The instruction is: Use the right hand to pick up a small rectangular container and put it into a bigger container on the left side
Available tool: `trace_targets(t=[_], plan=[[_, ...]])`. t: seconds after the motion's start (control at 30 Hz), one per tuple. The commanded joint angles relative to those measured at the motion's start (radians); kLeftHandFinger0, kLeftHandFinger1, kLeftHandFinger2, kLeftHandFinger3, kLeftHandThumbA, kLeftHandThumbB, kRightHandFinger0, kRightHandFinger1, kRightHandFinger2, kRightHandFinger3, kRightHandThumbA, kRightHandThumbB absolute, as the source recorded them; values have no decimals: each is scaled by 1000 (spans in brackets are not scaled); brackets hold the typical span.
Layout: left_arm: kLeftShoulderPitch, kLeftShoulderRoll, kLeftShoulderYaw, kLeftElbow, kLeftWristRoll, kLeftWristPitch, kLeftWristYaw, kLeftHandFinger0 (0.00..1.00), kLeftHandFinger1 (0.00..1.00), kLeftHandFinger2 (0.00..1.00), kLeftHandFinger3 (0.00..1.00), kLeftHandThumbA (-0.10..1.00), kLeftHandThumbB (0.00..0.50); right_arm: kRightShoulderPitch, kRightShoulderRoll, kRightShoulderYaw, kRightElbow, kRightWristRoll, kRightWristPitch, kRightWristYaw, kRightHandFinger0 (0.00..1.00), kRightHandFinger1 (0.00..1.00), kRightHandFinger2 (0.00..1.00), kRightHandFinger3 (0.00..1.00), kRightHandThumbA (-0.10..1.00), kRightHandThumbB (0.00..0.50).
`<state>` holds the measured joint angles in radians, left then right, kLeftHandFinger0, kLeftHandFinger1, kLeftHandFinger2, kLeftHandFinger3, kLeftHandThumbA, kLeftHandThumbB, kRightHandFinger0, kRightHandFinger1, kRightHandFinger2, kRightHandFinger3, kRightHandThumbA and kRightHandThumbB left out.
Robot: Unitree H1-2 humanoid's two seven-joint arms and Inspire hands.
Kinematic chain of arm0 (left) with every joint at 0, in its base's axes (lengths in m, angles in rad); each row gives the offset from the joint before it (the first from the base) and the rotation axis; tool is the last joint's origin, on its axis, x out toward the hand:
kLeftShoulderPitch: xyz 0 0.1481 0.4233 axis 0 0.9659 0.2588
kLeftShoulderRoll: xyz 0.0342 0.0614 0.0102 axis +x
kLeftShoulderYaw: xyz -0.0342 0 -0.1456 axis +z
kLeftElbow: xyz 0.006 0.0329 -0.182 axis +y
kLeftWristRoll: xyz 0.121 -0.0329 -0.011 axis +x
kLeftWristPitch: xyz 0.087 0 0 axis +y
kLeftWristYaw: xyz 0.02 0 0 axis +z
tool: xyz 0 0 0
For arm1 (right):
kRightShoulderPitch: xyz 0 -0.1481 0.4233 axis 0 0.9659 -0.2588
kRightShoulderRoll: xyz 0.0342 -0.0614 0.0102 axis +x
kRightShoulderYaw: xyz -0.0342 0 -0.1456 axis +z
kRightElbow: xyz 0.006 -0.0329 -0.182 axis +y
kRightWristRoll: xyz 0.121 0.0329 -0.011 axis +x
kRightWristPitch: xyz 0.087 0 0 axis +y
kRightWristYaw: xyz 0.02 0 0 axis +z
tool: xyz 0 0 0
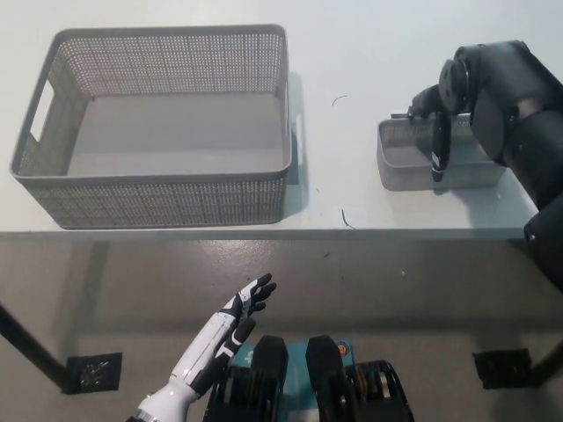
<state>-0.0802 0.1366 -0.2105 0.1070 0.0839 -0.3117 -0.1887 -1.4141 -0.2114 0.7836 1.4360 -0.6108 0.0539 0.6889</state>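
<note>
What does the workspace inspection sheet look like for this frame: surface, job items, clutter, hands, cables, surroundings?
Surface: pale table, front edge running across the middle of the head view.
Job items: large grey mesh basket on the left, nothing seen inside; small grey mesh container on the right, upright on the table.
Clutter: two thin dark strands on the table between the baskets.
Hands: right hand over the small container, one finger reaching over its front rim; grip cannot be told. Left hand rests below the table edge, fingers spread, holding nothing.
Cables: nothing seen.
Surroundings: grey floor, dark table leg with foot plate lower left, another plate lower right.
</note>
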Motion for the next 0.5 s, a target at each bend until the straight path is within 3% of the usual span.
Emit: trace_targets(t=[0.0, 0.1, 0.17, 0.27, 0.33, 0.37, 0.4, 0.43, 0.47], plan=[[-21, 8, 8, -27, -18, -24, -16, 1000, 1000, 1000, 1000, 1000, 358, -2, -28, -12, 14, -17, -10, -47, 1000, 1000, 1000, 1000, 1000, 356], [-26, 6, 11, -23, -25, -24, -16, 1000, 1000, 1000, 1000, 1000, 365, 18, -29, -12, 20, -22, 0, -56, 1000, 1000, 1000, 1000, 1000, 354], [-26, 6, 13, -24, -20, -22, -14, 1000, 1000, 1000, 1000, 1000, 374, 35, -28, -8, 23, -29, 10, -82, 1000, 1000, 1000, 1000, 1000, 386], [-33, 8, 15, -19, -10, -27, -11, 1000, 1000, 1000, 1000, 1000, 375, 49, -27, -8, 23, -34, 30, -118, 1000, 1000, 1000, 1000, 1000, 375], [-30, 7, 16, -22, -16, -18, -15, 1000, 1000, 1000, 1000, 1000, 384, 76, -30, -28, 14, -27, 10, -292, 1000, 1000, 1000, 1000, 1000, 300], [-30, 7, 17, -23, -17, -15, -17, 1000, 1000, 1000, 1000, 1000, 384, 85, -31, -42, 10, -21, 11, -374, 1000, 1000, 1000, 1000, 781, 292], [-29, 7, 16, -27, -20, -12, -19, 1000, 1000, 1000, 1000, 1000, 382, 94, -34, -41, 3, -32, -6, -499, 961, 1000, 1000, 1000, 567, 186], [-29, 8, 16, -28, -21, -11, -21, 1000, 1000, 1000, 1000, 1000, 379, 95, -36, -27, -2, -51, -23, -559, 774, 896, 999, 1000, 229, 180], [-30, 8, 15, -27, -21, -13, -21, 1000, 1000, 1000, 1000, 1000, 378, 97, -40, -31, -5, -51, -35, -609, 595, 672, 757, 969, 35, 180]])
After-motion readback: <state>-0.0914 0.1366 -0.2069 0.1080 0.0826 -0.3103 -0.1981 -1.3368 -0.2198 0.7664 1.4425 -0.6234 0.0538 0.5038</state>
